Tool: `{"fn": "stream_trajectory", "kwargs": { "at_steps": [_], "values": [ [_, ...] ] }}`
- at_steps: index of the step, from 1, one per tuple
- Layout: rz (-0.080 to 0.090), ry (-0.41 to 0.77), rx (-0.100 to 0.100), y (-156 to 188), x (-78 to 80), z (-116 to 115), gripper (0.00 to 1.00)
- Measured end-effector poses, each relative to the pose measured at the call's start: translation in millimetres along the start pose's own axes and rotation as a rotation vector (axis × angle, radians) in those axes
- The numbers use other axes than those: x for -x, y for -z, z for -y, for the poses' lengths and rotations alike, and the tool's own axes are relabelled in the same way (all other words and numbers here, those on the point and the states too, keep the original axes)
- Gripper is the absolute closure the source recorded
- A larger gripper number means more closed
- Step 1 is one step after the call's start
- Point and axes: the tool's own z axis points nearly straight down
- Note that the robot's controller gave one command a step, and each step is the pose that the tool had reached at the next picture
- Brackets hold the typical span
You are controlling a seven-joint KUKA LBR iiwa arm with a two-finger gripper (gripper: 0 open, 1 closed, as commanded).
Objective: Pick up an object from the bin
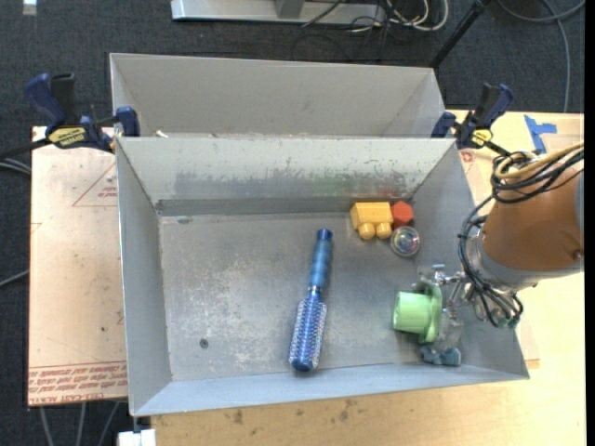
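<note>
- Camera view from above: the grey metal bin (pixel 149 277) holds a few loose things, lying on the floor rather than heaped, most of them on the view's right.
- The arm's orange-covered wrist (pixel 535 235) reaches in over the right wall, and the jaws hang low in the near right corner. Whether they are spread or pressed together cannot be told, since cables and metal parts hide them.
- A blue hairbrush (pixel 313 305) lies mid-floor, well apart from the jaws, with its handle towards the far wall and its bristle head towards the near one.
- A green cup-like piece (pixel 415 312) lies just to the view's left of the jaws, touching or nearly touching them. It seems to lie on its side with its axis running left to right. As the nearest thing, it is the likely pick, and a short sideways shift would bring the jaws over it.
- A yellow block (pixel 371 219) sits at the foot of the far wall with a red piece (pixel 402 213) right beside it.
- A clear round thing (pixel 405 242) lies just in front of those two.
- A small blue-grey scrap (pixel 444 356) lies below the jaws by the near wall.
</note>
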Motion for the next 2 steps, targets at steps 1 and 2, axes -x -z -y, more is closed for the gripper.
{"fn": "stream_trajectory", "kwargs": {
  "at_steps": [1,2],
  "values": [
    [0.007,-0.027,-0.002,103,2.6,-24,1.00],
    [0.011,0.016,-0.003,223,32.2,-34,1.00]
  ]
}}
